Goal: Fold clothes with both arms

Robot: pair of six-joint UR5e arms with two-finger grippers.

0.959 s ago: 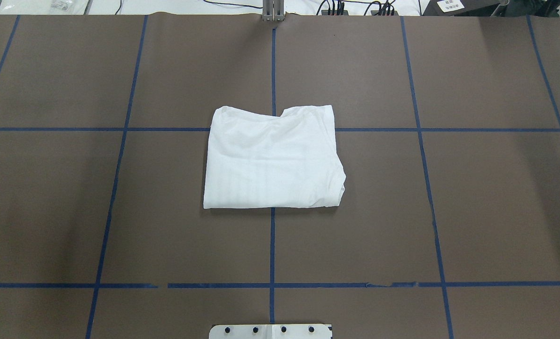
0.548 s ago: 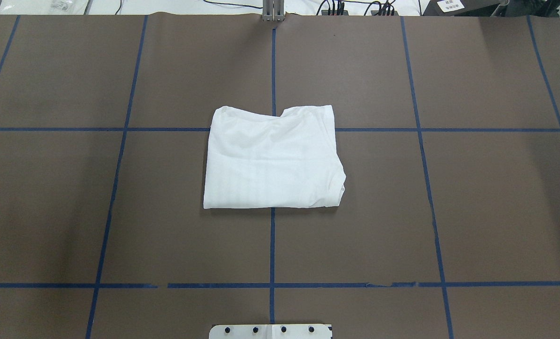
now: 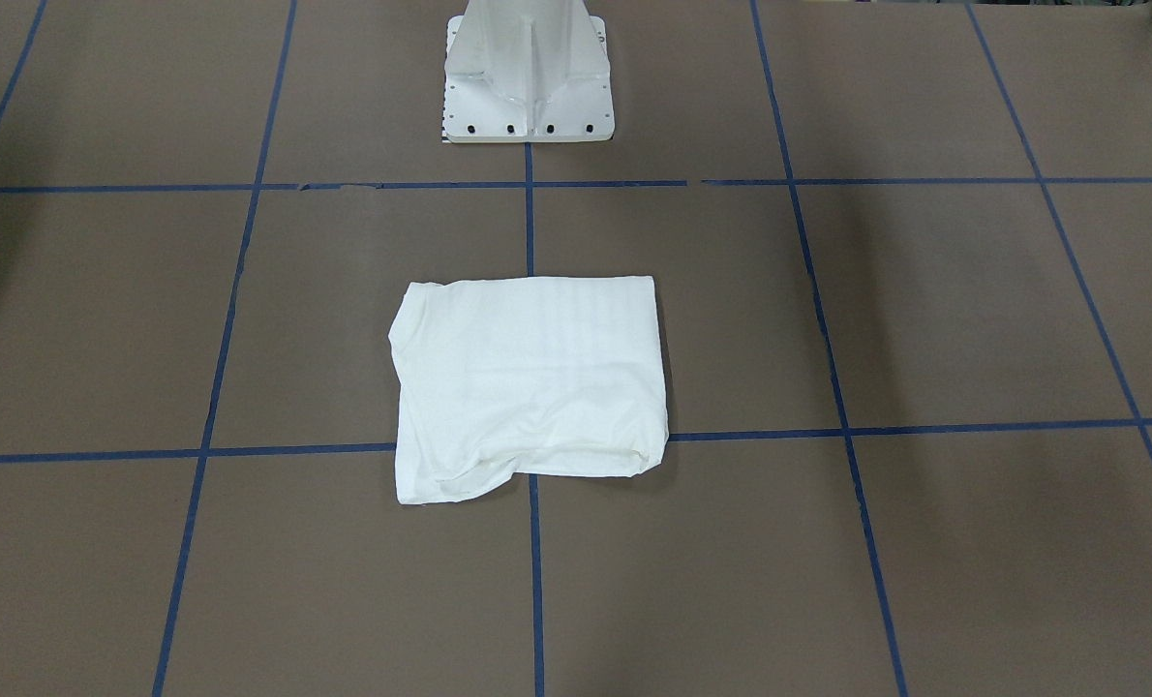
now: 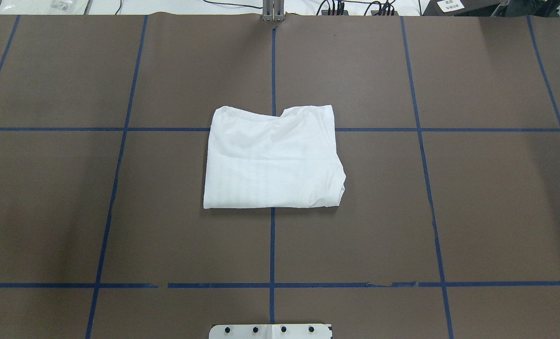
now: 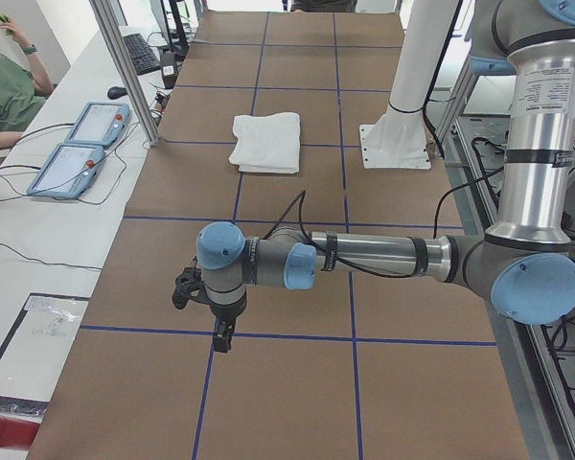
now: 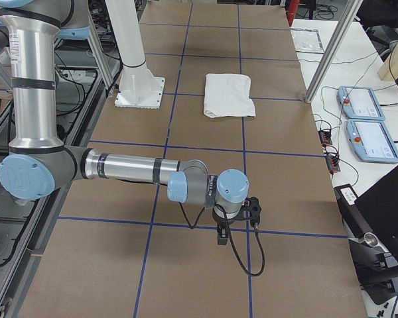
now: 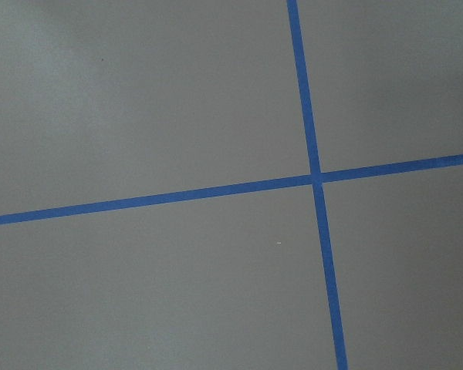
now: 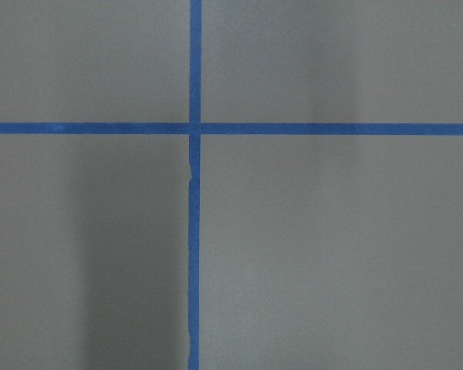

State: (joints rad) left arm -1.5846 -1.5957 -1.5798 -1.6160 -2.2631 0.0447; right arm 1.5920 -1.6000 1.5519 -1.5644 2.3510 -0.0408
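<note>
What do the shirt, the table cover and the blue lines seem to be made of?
Shirt: soft white fabric, probably cotton, matte; it creases and lies in limp folded layers.
Table cover: brown matte sheet, likely paper or card; its far edge ripples slightly.
Blue lines: apparently adhesive tape; one strip shows gaps and ragged ends.

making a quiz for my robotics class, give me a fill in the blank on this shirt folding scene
The white T-shirt has been ____ into a compact rectangle on the table. The table is marked into squares by ____ tape. The left hand points ____ at the table, well away from the T-shirt.
Missing words: folded; blue; down
</note>
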